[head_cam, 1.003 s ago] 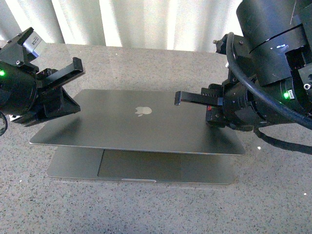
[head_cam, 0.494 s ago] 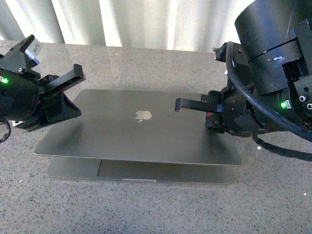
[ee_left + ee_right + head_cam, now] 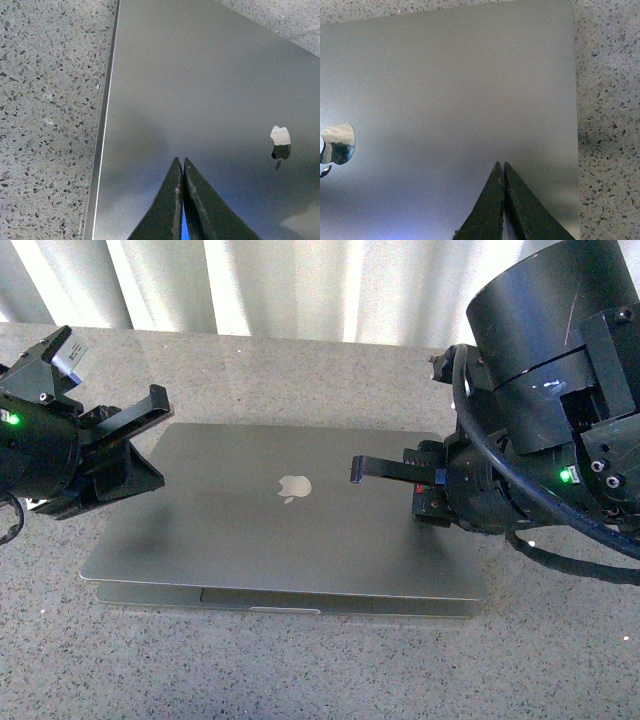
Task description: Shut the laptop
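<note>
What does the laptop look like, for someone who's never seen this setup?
Start at the speckled grey table in front of the pale curtain. At its middle, between the left end effector and right end effector, lies the laptop. It is the only flat silver-grey slab, lid almost shut, with a pale apple logo.

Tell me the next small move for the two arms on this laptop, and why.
Probably press both grippers down a little. The lid of the laptop lies almost flat, yet a thin strip of base shows under its front edge, so it seems not quite shut. The left gripper and right gripper, both shut, sit over the lid's two sides, well placed to press evenly.
</note>
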`<state>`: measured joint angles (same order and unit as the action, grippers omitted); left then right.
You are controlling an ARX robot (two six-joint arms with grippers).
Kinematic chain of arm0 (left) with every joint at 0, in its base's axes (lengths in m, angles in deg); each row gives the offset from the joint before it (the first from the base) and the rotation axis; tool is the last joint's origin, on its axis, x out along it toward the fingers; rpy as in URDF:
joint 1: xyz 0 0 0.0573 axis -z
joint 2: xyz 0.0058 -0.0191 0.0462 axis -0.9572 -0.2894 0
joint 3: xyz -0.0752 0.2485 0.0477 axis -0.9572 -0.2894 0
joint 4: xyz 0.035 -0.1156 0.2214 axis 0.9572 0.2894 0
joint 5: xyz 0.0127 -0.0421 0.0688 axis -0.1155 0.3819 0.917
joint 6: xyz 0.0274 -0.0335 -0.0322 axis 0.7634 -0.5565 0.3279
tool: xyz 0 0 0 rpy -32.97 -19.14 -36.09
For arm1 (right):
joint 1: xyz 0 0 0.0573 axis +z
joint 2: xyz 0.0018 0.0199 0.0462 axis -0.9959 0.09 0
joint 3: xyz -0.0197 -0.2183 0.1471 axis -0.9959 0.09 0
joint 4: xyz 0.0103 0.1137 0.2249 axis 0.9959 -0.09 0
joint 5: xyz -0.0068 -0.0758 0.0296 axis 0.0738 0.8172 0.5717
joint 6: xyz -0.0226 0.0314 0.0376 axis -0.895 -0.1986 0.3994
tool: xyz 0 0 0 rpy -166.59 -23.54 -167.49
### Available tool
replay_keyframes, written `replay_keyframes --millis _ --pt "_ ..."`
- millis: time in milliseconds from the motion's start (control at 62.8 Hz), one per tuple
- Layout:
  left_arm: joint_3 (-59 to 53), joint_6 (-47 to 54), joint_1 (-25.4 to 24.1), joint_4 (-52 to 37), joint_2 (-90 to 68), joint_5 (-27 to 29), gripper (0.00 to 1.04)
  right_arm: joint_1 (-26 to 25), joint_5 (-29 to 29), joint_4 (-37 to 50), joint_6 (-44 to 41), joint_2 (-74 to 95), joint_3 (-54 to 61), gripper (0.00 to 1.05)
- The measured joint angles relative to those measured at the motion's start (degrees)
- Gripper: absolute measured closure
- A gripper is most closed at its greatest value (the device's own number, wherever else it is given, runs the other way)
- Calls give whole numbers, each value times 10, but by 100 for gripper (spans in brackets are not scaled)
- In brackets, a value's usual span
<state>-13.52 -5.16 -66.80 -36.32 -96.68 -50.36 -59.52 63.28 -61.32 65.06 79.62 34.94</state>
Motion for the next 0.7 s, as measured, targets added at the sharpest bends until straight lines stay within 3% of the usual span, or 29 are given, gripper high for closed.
replay_keyframes --millis 701 --pt "-13 -16 -10 -20 -22 -14 101 1 -2 6 3 9 5 104"
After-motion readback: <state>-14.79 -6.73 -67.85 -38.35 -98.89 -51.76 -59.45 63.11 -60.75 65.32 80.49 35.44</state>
